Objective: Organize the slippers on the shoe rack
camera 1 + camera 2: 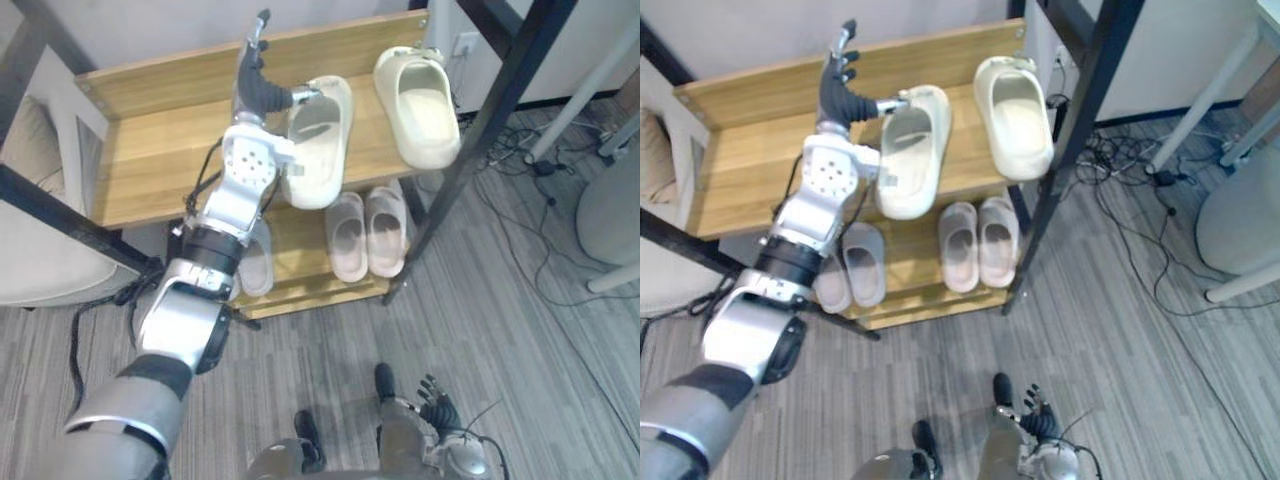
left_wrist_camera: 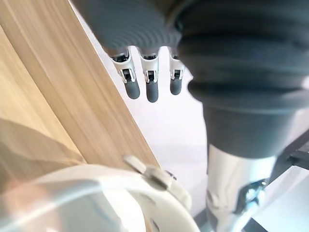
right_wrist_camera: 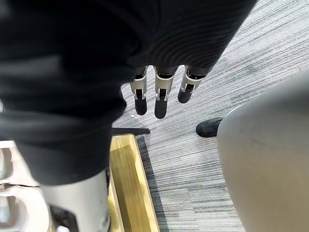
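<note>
The left hand (image 1: 262, 88) hung over the top shelf (image 1: 150, 150) of the shoe rack (image 1: 330, 290). Its fingers (image 1: 262, 20) were straight and held together, pointing to 12 o'clock toward the rack's back board. Its thumb (image 1: 303, 95) stuck out to 3 o'clock against the far rim of the left cream slipper (image 1: 318, 150), with nothing pinched.

That slipper lay lengthwise, its near end poking slightly past the shelf's front edge at 6 o'clock. The right cream slipper (image 1: 420, 100) lay just beside it at 3 o'clock, angled, with its near end at the front right corner, close against the black post (image 1: 470, 150). From the hand out to 9 o'clock the shelf's wood lay bare up to its left edge, which left the widest room on that level.

On the lower shelf (image 1: 300, 235) the pinkish pair (image 1: 366, 232) sat side by side near the right end. The pale grey pair (image 1: 848, 272) sat toward 9 o'clock of it, partly behind the forearm.

The count came to two cream slippers above and four below, six in all.

The right hand (image 1: 437, 408) hung low at 6 o'clock over the striped floor (image 1: 520, 330), fingers loosely straight and holding nothing. Cables (image 1: 540, 200) trailed on the floor at 3 o'clock of the post.
</note>
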